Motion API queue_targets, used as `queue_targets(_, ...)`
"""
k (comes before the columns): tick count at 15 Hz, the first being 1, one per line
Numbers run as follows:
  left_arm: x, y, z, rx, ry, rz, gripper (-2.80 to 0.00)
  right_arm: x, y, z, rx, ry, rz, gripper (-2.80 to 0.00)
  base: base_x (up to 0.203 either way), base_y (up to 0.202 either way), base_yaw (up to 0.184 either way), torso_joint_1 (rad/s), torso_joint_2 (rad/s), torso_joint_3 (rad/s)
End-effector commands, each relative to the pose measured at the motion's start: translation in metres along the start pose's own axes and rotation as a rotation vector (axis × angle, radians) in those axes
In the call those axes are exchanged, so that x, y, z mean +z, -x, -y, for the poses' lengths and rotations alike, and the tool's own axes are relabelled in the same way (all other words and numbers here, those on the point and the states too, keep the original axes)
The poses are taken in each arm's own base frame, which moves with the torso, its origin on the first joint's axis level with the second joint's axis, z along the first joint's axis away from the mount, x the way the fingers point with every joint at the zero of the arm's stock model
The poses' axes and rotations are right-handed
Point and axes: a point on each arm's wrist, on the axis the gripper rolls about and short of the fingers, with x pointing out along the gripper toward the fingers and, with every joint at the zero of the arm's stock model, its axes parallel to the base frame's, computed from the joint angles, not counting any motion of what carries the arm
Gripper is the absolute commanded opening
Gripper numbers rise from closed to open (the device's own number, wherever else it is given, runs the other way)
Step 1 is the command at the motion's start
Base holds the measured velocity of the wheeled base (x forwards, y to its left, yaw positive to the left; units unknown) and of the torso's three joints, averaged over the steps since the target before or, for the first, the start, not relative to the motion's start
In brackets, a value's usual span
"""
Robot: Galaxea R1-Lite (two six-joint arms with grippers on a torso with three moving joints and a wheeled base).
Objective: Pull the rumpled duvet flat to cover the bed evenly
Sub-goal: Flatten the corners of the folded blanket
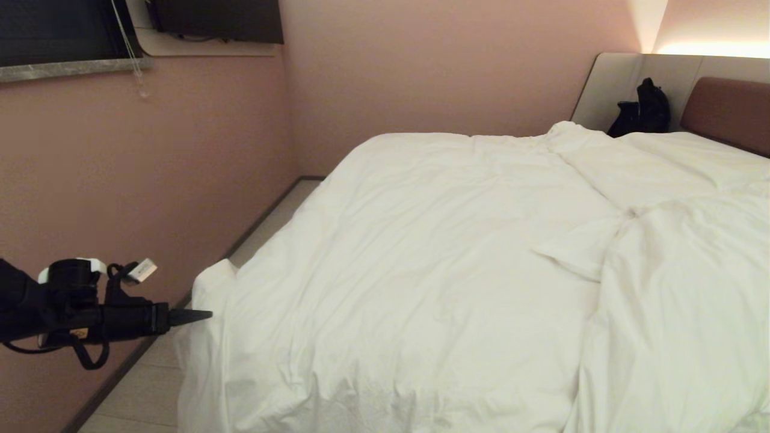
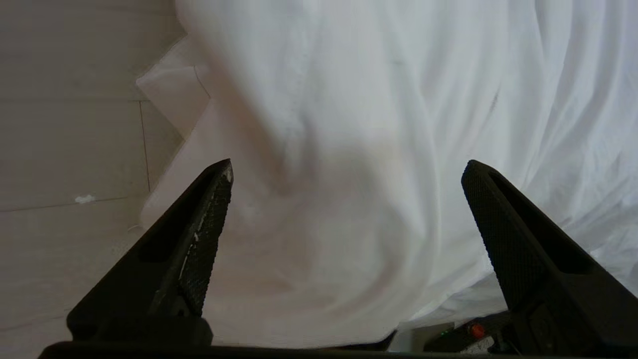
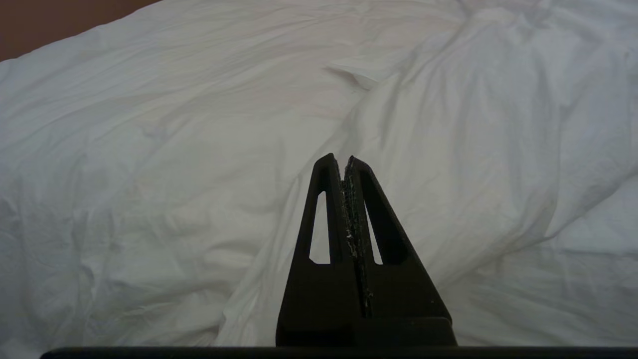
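Observation:
The white duvet (image 1: 433,252) lies spread over the bed (image 1: 731,111), creased, with a folded ridge (image 1: 583,249) toward the right side. Its near-left corner (image 1: 210,282) hangs down over the bed's edge. My left gripper (image 1: 201,314) is level just left of that corner, pointing at it. In the left wrist view the left gripper (image 2: 349,167) is open wide, and the hanging duvet (image 2: 398,99) fills the space past its fingers, not pinched. My right gripper (image 3: 344,158) is shut and empty above the rumpled duvet (image 3: 149,149); it is outside the head view.
A pink wall (image 1: 150,180) runs along the bed's left side, leaving a narrow strip of pale floor (image 1: 150,385) where my left arm is. A black bag (image 1: 643,111) sits by the headboard at the far end.

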Motion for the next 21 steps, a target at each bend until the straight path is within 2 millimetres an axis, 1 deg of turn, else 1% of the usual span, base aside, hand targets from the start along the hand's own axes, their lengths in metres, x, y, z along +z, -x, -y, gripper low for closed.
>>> queue_targets(1,0.002,-0.007,0.000,-0.014,-0.009,-0.004,0.00,0.000,0.000,0.000,0.000,0.001,0.001,-2.80,0.000,0.000,0.000,0.000,0.00,0.000)
queue_targets(4,0.001,-0.016,-0.002,-0.019,0.000,-0.016,0.00,0.000,0.000,0.000,0.000,-0.001,0.001,-2.80,0.000,0.000,0.000,0.000,0.00,0.000)
queue_targets(6,0.002,-0.021,-0.004,0.023,-0.004,-0.032,0.00,0.000,0.000,0.000,0.000,-0.001,0.001,-2.80,0.000,0.000,0.000,0.000,0.00,0.000)
queue_targets(15,0.001,-0.026,-0.004,0.056,-0.009,-0.050,0.00,0.000,0.000,0.000,0.000,0.001,0.001,-2.80,0.000,0.000,0.000,0.000,0.00,0.000)
queue_targets(18,0.002,-0.034,-0.002,0.079,-0.022,-0.070,0.00,0.000,0.000,0.000,0.000,-0.001,0.001,-2.80,0.000,0.000,0.000,0.000,0.00,0.000)
queue_targets(21,0.001,-0.035,-0.001,0.084,-0.022,-0.074,0.00,0.000,0.000,0.000,0.000,0.000,0.001,-2.80,0.000,0.000,0.000,0.000,0.00,0.000)
